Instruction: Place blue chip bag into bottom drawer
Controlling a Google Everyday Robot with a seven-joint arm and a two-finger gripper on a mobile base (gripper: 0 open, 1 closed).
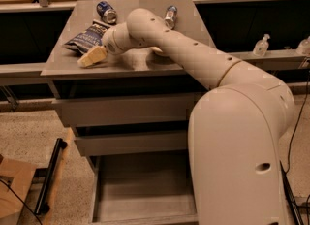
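The blue chip bag point(86, 37), dark navy foil with white lettering, lies on the left part of the grey cabinet top point(140, 63). My gripper point(92, 57) is low over the cabinet top, at the bag's near edge and touching or almost touching it. The arm reaches in from the right across the top. The bottom drawer point(143, 193) stands pulled open below, its flat grey floor bare. The two shallower drawers above it are pushed in.
A small blue can point(105, 11) lies at the back left of the top and a second can point(169, 15) at the back right. A pale bowl point(156, 51) is mostly hidden behind the arm. Bottles point(261, 45) stand on the right shelf. A black bar point(51, 175) lies on the floor at left.
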